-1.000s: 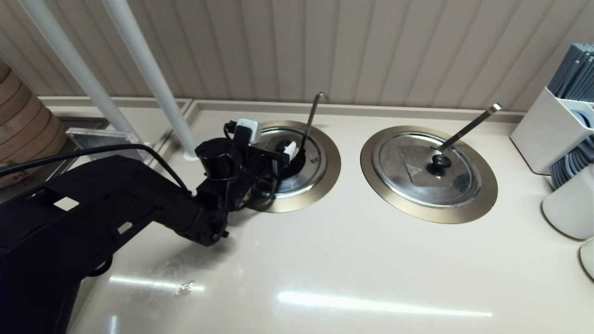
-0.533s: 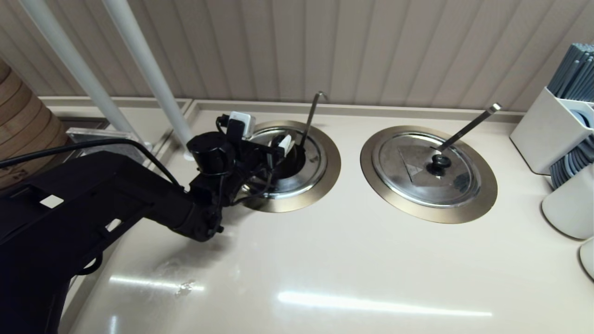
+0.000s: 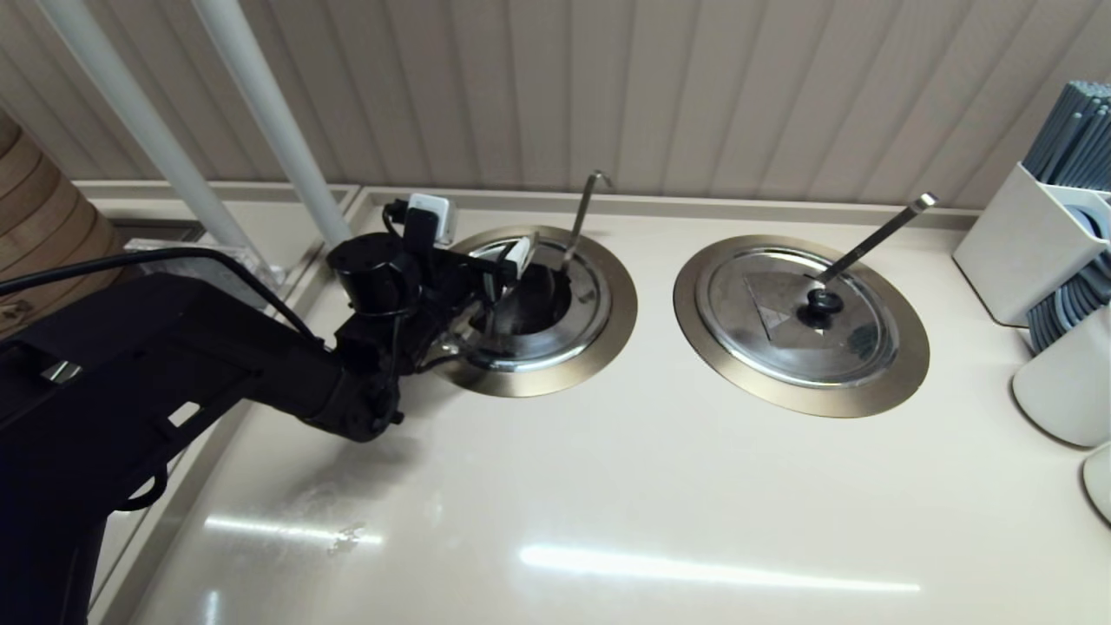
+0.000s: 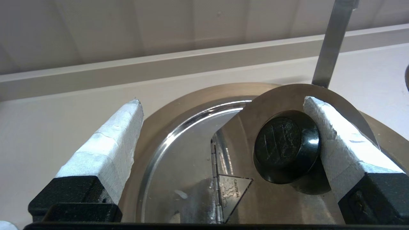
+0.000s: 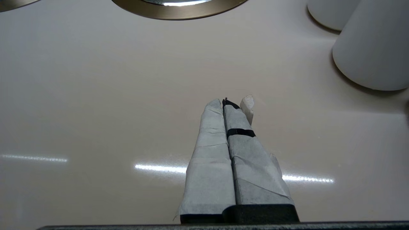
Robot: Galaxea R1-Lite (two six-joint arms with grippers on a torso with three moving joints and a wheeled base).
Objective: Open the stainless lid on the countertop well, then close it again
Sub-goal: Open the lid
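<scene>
The stainless lid (image 3: 592,304) covers the left countertop well (image 3: 618,334), beside the thin hook-ended ladle handle (image 3: 580,217). It is hinged down the middle. In the left wrist view the half with the black knob (image 4: 286,147) is tilted up off the well, while the other half (image 4: 179,159) lies flat, a triangular caution mark (image 4: 231,191) by the hinge. My left gripper (image 4: 222,101) is open, fingers wide apart; one taped finger (image 4: 335,140) presses against the knob's side, the other (image 4: 108,150) touches nothing. My right gripper (image 5: 228,102) is shut and empty over bare countertop.
A second well with a wider lid (image 3: 798,317) and a flat square-ended ladle handle (image 3: 877,236) sits to the right. White containers (image 3: 1028,252) stand at the far right, white poles (image 3: 278,130) rise behind my left arm, and bamboo steamers (image 3: 43,226) stack at the far left.
My left arm has drawn back to the left, its finger pulling the knob along, and the knob half of the lid has tilted up higher.
</scene>
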